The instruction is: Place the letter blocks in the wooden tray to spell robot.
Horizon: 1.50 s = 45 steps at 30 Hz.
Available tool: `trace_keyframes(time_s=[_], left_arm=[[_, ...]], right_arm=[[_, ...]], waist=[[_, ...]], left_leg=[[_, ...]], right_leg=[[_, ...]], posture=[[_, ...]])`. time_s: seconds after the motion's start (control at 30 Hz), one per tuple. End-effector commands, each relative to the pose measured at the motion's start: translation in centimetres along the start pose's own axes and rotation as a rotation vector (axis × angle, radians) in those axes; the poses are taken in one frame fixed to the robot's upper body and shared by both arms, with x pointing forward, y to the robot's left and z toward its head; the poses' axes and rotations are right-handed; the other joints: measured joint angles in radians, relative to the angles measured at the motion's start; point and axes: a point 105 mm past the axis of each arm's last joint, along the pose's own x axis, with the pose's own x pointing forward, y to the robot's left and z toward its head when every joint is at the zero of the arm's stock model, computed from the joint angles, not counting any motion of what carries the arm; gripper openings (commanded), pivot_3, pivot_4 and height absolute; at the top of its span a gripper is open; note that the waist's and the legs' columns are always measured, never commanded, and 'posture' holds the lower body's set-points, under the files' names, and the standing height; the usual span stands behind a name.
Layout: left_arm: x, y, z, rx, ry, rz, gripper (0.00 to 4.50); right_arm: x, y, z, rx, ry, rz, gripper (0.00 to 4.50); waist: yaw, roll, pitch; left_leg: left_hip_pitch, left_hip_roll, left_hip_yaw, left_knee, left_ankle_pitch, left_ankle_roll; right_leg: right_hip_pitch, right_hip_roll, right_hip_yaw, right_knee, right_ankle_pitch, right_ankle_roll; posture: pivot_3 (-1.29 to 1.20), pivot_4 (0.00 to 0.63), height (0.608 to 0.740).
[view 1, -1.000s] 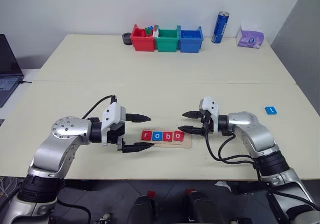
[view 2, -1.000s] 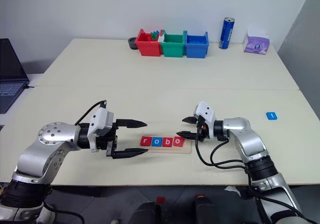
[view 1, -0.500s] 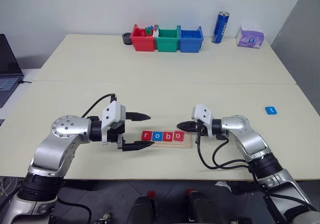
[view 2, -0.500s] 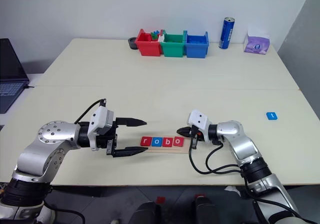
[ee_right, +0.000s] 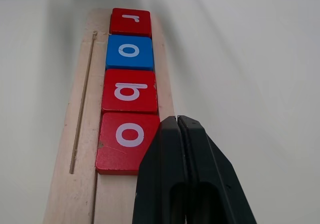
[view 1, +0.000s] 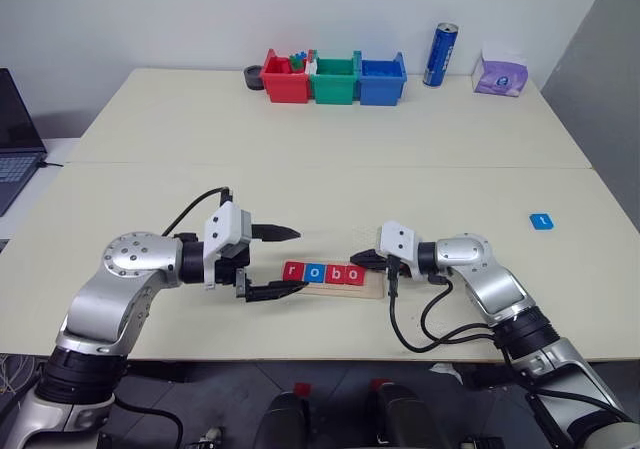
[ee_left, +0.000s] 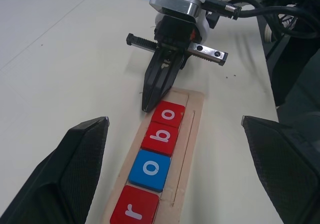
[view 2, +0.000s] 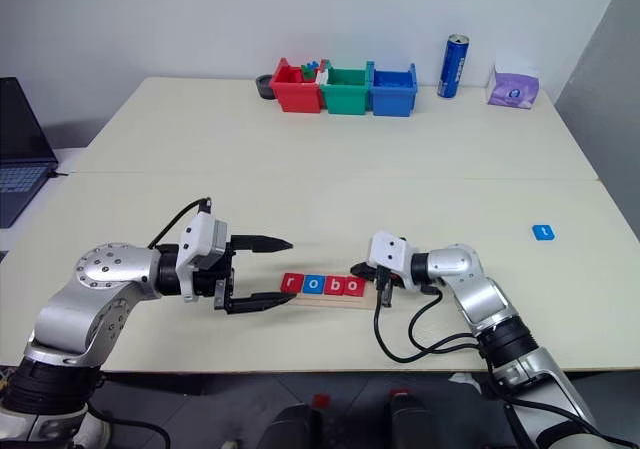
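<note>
the tray [ee_right: 65, 194] is pale bare wood, matt, with faint grain. the blocks [ee_right: 128, 134] look smooth and slightly glossy, red and blue with white letters. the table [view 1: 330, 119] is matt cream and smooth. the bins [view 1: 335, 79] are shiny plastic, the can [view 1: 440, 54] glossy metal. the right gripper [ee_right: 186, 134] fingers are matt black plastic.

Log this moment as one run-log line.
tray: r, o, b, o seated | t block: loose on table, robot's right | right pincer: shut, empty, by last o | left pincer: open, empty
</note>
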Motion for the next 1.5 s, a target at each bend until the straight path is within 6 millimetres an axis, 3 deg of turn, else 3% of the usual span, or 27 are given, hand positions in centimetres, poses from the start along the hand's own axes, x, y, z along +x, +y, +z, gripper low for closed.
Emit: trace_keyframes(time_s=[0.03,0.4,0.77,1.0,1.27,1.4,1.5], left_arm=[[-0.2,0.0,0.7,0.039,-0.008,0.005,4.5],[0.0,0.1,0.7,0.043,-0.01,0.001,4.5],[0.2,0.0,0.7,0.043,-0.011,-0.008,4.5],[0.2,0.1,0.7,0.043,-0.013,-0.011,4.5],[0.3,-0.3,0.7,0.043,-0.015,-0.025,4.5],[0.3,-0.6,0.9,0.045,-0.018,-0.039,4.5],[0.6,-1.3,1.4,0.042,-0.031,-0.072,4.5]], right_arm=[[-0.1,-0.7,1.5,-0.047,-0.039,-0.005,0.05],[-0.6,-1.5,1.8,-0.028,-0.055,-0.041,0.05],[-2.9,-1.3,0.3,-0.016,0.005,-0.03,0.05],[-2.4,0.1,1.3,0.012,-0.034,0.027,0.05],[-1.6,0.4,1.9,0.04,-0.056,0.018,0.05],[-3.6,-0.1,1.8,0.059,-0.033,-0.002,0.05],[-6.0,-0.9,2.8,0.13,-0.045,-0.065,0.05]], waist=[[0.0,0.0,0.0],[0.0,0.0,0.0],[0.001,0.0,0.0],[0.0,0.0,0.0],[0.001,0.0,0.0],[0.001,0.0,0.0],[0.003,0.0,0.0]], left_leg=[[0.0,0.0,0.0,0.0,0.0,0.0],[0.0,0.0,0.0,0.0,0.0,0.0],[0.0,0.0,0.0,0.0,0.0,0.0],[0.0,0.0,0.0,0.0,0.0,0.0],[0.0,0.0,0.0,0.0,0.0,0.0],[0.0,0.0,0.0,0.0,0.0,0.0],[-0.001,0.0,-0.001,0.0,0.0,0.0]], right_leg=[[0.0,0.0,0.0,0.0,0.0,0.0],[0.0,0.0,0.0,0.0,0.0,0.0],[0.0,0.0,0.0,0.0,0.0,0.0],[0.0,0.0,0.0,0.0,0.0,0.0],[0.0,0.0,0.0,0.0,0.0,0.0],[0.0,0.0,0.0,0.0,0.0,0.0],[0.0,-0.001,0.0,0.0,0.0,0.0]], posture=[[0.0,0.15,0.74],[0.0,0.15,0.74],[0.0,0.15,0.74],[0.0,0.15,0.74],[0.0,0.15,0.74],[0.0,0.15,0.74],[0.0,0.15,0.74]])
